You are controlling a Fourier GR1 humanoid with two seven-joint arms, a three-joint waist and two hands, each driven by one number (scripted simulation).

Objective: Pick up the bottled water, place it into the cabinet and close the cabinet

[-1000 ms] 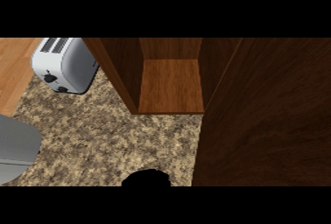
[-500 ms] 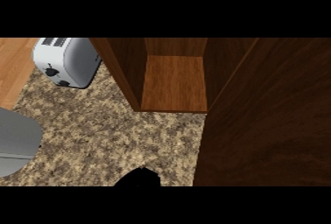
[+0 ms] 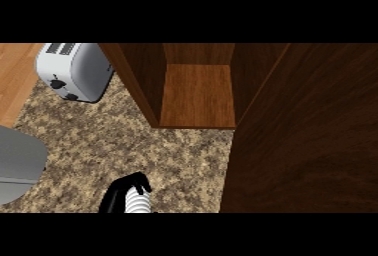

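At the lower edge, a black hand [image 3: 118, 196] comes up into the head view, and I take it for my left hand. Its fingers curl round the bottled water [image 3: 137, 202], of which only a ribbed pale part shows between them. The wooden cabinet [image 3: 198, 95] stands open above and to the right of the hand, and its bare shelf holds nothing. Its dark door [image 3: 310, 135] swings out toward me and fills the right side. My right hand does not show.
A white toaster [image 3: 74, 70] stands at the back left on the speckled stone counter [image 3: 111, 140]. A grey rounded shape [image 3: 16, 165] juts in from the left edge. A strip of light wood [image 3: 15, 75] lies at the far left.
The black hand has risen further into view from the lower edge, and the ribbed bottle now shows in it. The toaster and cabinet sit in about the same place in the view.
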